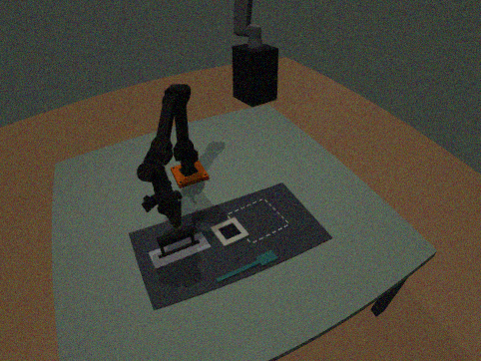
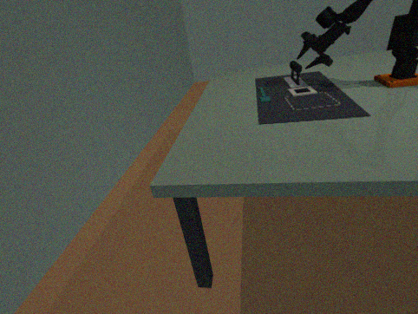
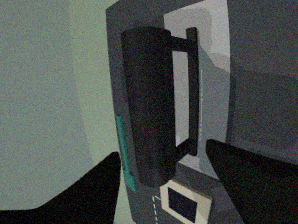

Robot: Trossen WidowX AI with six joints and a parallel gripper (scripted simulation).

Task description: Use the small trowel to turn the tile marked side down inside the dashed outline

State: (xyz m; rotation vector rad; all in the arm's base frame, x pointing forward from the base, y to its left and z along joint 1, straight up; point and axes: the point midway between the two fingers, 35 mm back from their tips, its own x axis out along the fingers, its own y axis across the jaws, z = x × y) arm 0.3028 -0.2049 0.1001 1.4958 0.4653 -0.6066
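The small trowel [image 1: 175, 236] [image 2: 296, 66] [image 3: 150, 105] has a thick black handle on two posts above a pale flat blade, which lies flat on the dark mat [image 1: 309, 224] [image 2: 277, 118] [image 3: 114, 60]. My gripper [image 2: 302, 63] [image 3: 164, 152] is open and empty, tilted, close above the handle; in the wrist view the handle shows between the fingertips. The cream tile [image 1: 230, 231] [image 2: 303, 90] [image 3: 183, 204] lies flat with its dark square mark facing up. It lies between the trowel and the dashed outline [image 1: 264, 199] [image 2: 296, 109], across the outline's edge, mostly outside it.
A teal tool [image 1: 268, 257] [image 2: 264, 96] [image 3: 125, 150] with a thin handle and a wider end lies on the mat near its long edge. The arm's orange base [image 1: 200, 178] [image 2: 396, 81] stands beyond the mat. A black box [image 1: 254, 75] shows behind the table.
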